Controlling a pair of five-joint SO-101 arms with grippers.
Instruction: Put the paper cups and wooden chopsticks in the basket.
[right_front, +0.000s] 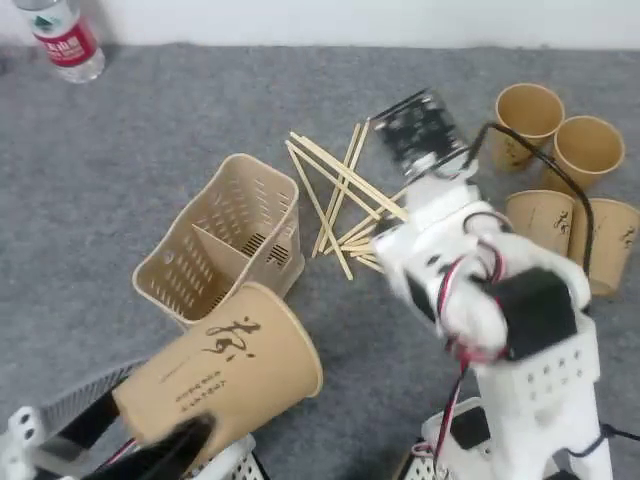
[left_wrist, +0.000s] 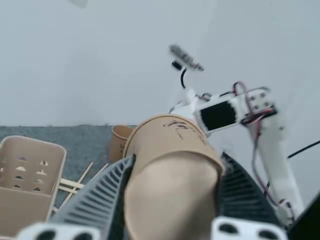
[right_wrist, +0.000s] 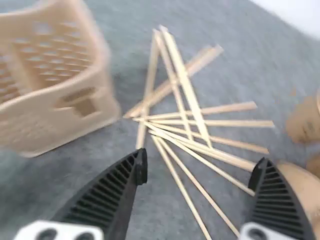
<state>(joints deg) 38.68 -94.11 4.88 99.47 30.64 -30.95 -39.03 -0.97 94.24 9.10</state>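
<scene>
Status: I've got paper cup (right_front: 225, 375) pinched in left gripper (left_wrist: 172, 170), right gripper (right_wrist: 200, 162) spread above chopsticks (right_wrist: 185, 100); next I pass it to right gripper and release.

The bench (right_front: 120, 150) carries a grey, felt-like cover with a coarse nap, evenly lit, with soft, short shadows. A plain white wall (right_front: 300, 20) runs along its far edge, and the seam where the two meet is straight. A clear plastic bottle (right_front: 62, 38) with a red label sits on the cover just beside the wall, toward the wall's left end in the high view
</scene>
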